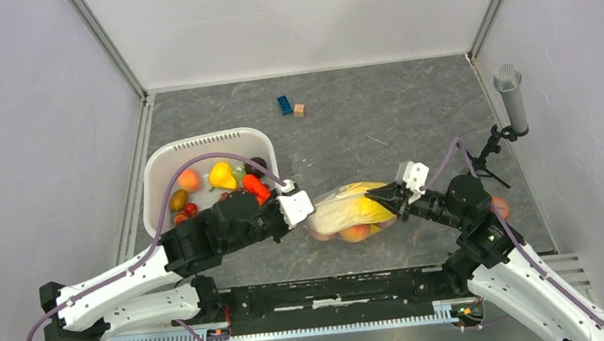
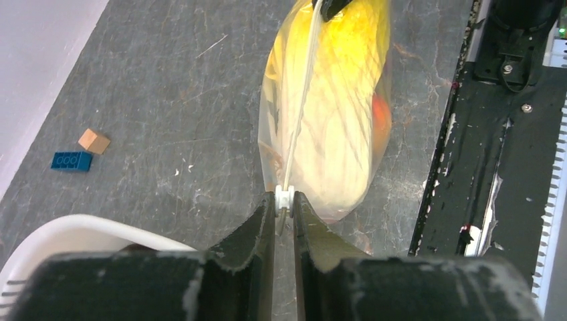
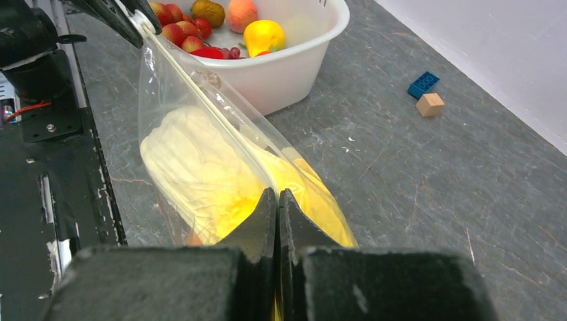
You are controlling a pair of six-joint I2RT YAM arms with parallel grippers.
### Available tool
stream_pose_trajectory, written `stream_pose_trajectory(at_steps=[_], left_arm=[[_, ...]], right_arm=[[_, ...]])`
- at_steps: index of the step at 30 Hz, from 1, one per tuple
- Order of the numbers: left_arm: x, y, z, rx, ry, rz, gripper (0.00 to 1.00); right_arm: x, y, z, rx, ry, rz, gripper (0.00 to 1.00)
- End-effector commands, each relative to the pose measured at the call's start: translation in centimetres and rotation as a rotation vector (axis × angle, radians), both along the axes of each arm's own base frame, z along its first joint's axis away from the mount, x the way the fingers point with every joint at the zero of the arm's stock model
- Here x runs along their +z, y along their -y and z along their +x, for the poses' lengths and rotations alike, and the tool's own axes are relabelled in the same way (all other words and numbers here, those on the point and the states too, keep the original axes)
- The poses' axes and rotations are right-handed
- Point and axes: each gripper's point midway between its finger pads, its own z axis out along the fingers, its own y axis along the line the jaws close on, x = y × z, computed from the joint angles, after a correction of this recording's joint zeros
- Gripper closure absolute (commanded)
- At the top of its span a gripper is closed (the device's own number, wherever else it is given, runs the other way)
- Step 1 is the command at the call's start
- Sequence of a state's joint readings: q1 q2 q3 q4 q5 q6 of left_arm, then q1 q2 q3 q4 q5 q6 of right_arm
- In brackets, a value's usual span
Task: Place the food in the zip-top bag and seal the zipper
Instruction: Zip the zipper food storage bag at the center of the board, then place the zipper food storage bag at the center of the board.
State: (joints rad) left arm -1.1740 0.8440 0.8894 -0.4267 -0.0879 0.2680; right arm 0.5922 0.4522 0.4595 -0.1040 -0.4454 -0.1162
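Observation:
The zip-top bag (image 1: 352, 213) hangs stretched between both grippers just above the table. Inside it are a large crinkled yellow piece of food (image 2: 337, 114) and an orange fruit (image 1: 356, 232). My left gripper (image 2: 285, 199) is shut on the small white slider at the left end of the zipper (image 2: 301, 100). My right gripper (image 3: 277, 195) is shut on the bag's opposite end, pinching the mouth edge. The zipper (image 3: 200, 77) runs taut as a straight line from one gripper to the other. More food (image 1: 221, 176) lies in the white basket (image 1: 202, 139).
A blue toy brick (image 1: 284, 105) and a small wooden cube (image 1: 299, 110) lie at the back of the table. A grey microphone (image 1: 510, 98) stands at the right wall. A small orange object (image 1: 500, 205) shows beside the right arm. The black base rail (image 1: 337, 290) runs along the near edge.

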Motion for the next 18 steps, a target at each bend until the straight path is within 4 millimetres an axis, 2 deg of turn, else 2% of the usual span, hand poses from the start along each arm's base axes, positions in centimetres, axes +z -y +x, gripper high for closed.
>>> stream_pose_trajectory(at_steps=[1, 2, 3, 5, 8, 10, 14, 18], left_arm=[[-0.8, -2.0, 0.6, 0.105, -0.019, 0.004, 0.74], [-0.8, -2.1, 0.8, 0.116, -0.019, 0.003, 0.62], [-0.8, -2.3, 1.0, 0.136, -0.018, 0.0, 0.43], [-0.4, -2.4, 1.4, 0.17, -0.021, -0.025, 0.23], [0.7, -2.4, 1.7, 0.207, -0.023, -0.102, 0.07], [1.6, -2.3, 1.6, 0.212, -0.02, -0.16, 0.01], [2.8, -2.7, 1.6, 0.235, -0.023, -0.244, 0.0], [3.5, -3.4, 1.7, 0.271, -0.036, -0.295, 0.0]], right_arm=[[1.5, 1.5, 2.4, -0.148, 0.055, 0.041, 1.0], [1.5, 1.5, 2.4, -0.152, 0.053, 0.042, 1.0], [1.6, 1.5, 2.5, -0.157, 0.052, 0.046, 1.0], [2.0, 1.5, 2.7, -0.166, 0.057, 0.061, 1.0], [3.4, 1.5, 3.2, -0.183, 0.081, 0.097, 1.0], [4.3, 1.7, 3.9, -0.221, 0.086, 0.111, 1.0], [6.3, 2.8, 6.4, -0.35, 0.096, 0.105, 1.0], [9.6, 3.5, 8.2, -0.423, 0.148, 0.094, 1.0]])
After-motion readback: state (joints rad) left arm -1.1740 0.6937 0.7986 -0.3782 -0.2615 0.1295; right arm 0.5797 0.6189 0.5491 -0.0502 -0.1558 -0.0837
